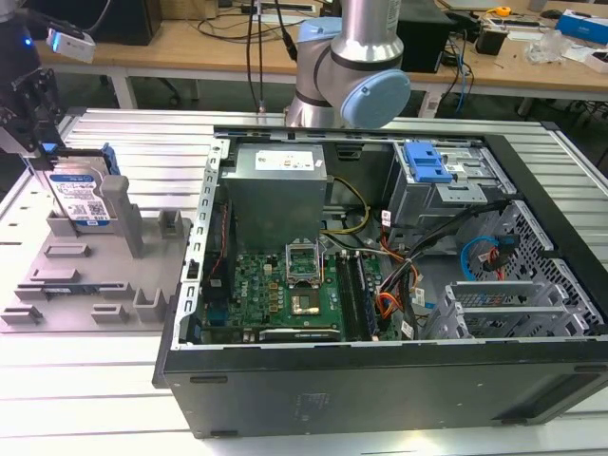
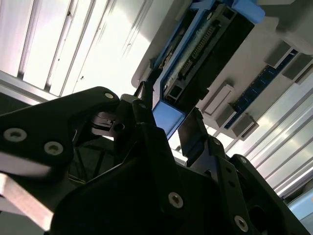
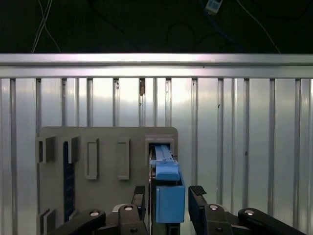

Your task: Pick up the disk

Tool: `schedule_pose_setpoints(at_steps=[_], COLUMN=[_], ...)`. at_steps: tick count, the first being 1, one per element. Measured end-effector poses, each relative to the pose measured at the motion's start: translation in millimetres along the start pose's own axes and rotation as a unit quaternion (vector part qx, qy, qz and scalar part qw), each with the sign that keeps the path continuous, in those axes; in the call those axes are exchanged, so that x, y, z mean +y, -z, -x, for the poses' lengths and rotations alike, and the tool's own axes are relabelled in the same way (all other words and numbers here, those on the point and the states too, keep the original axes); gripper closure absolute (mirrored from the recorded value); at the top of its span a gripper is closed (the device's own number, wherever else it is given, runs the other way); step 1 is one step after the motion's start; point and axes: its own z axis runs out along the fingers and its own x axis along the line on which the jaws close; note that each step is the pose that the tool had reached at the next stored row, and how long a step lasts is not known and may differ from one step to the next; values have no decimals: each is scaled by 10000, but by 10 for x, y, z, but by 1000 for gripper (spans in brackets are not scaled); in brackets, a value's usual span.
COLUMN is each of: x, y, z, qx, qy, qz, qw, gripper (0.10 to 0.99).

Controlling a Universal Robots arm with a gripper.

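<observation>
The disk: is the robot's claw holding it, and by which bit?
Not held yet: the open gripper straddles the disk at its blue rail, leaving a gap.

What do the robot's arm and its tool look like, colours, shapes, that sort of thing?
The arm is a silver metal tube with rounded joints capped in light blue. The tool is matt black: angular linkage plates fastened with silver screws, ending in two slim black fingers. In the exterior view, a small pale box sits up by the wrist.
</observation>
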Motion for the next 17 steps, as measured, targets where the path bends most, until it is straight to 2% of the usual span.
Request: schedule_pose_setpoints(at_steps=[17], x=[0], y=[-147], z=[8], qx=[8], qy=[0], qz=[1], qw=[10000], gripper=[604])
